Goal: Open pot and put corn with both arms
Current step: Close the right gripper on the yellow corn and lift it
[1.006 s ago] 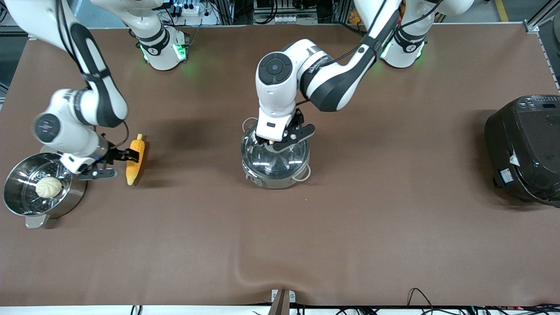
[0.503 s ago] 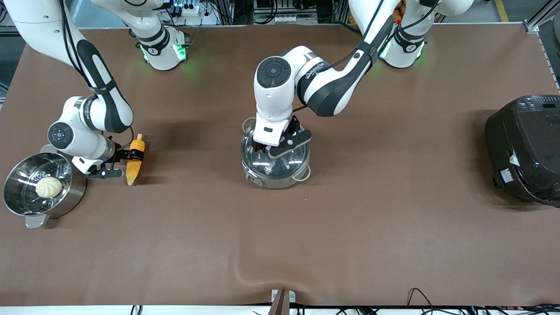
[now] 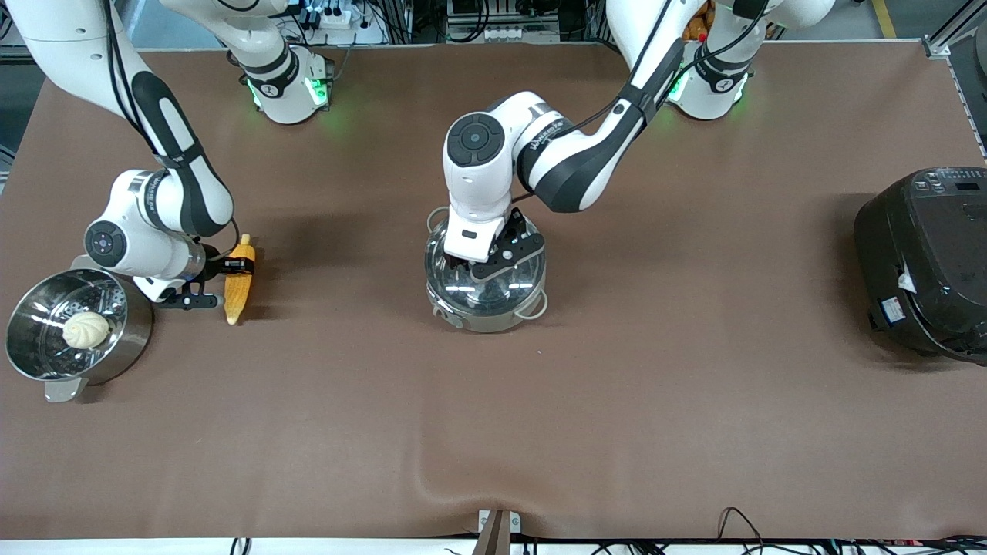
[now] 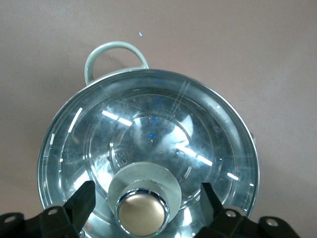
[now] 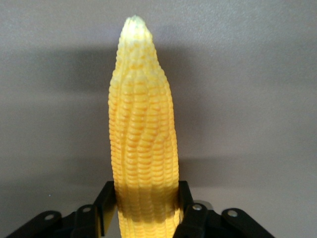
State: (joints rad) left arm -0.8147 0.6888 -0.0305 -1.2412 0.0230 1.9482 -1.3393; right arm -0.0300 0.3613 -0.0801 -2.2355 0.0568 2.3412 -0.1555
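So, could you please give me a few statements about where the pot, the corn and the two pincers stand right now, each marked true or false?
1. The glass lid sits on the pot. True.
2. The left pincer is clamped tight on the lid's knob. False: its fingers stand apart on either side of the knob, with gaps.
3. The right pincer has its fingers against both sides of the corn. True.
4. The corn lies in the steamer pot. False: it lies on the table beside that pot, which holds a white bun.
5. The black rice cooker stands at the right arm's end. False: at the left arm's end.
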